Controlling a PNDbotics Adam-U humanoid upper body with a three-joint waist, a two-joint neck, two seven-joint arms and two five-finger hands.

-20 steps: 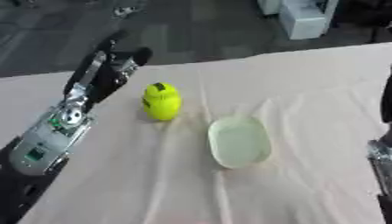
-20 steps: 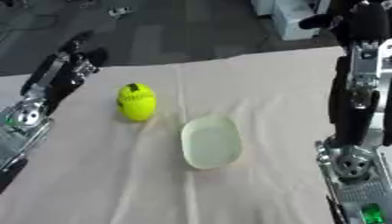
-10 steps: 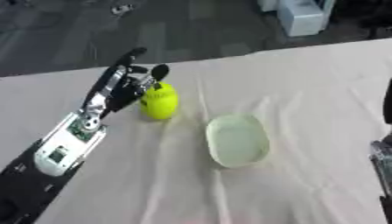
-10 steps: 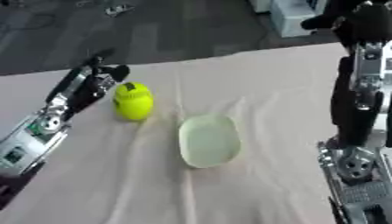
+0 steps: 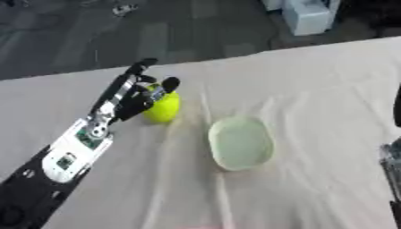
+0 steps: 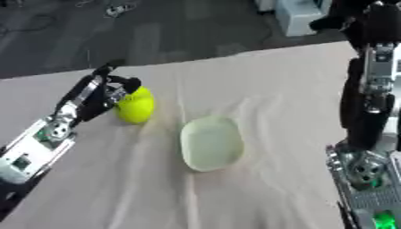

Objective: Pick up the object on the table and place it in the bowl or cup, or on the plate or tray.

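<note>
At the far-left of the cloth-covered table [image 5: 329, 89], left hand [image 5: 134, 96] against the yellow-green object [image 5: 162, 107], fingers spread and starting to curl over its top and left side, thumb tip at the upper right; not yet closed round it, nothing lifted. Object sitting on the cloth, just left of the pale oval dish [image 5: 241, 142], near but apart. Right arm upright at the right edge, right hand [image 6: 344, 20] high near the upper corner, fingers not readable.

To do well: wrap fingers and thumb on opposite sides before lifting, since a round shape probably rolls away if nudged from one side only; then straight up, a short carry right, release low over the dish.

Against half a second ago: hand further over the object, fingers as spread as before; object and dish unmoved.
</note>
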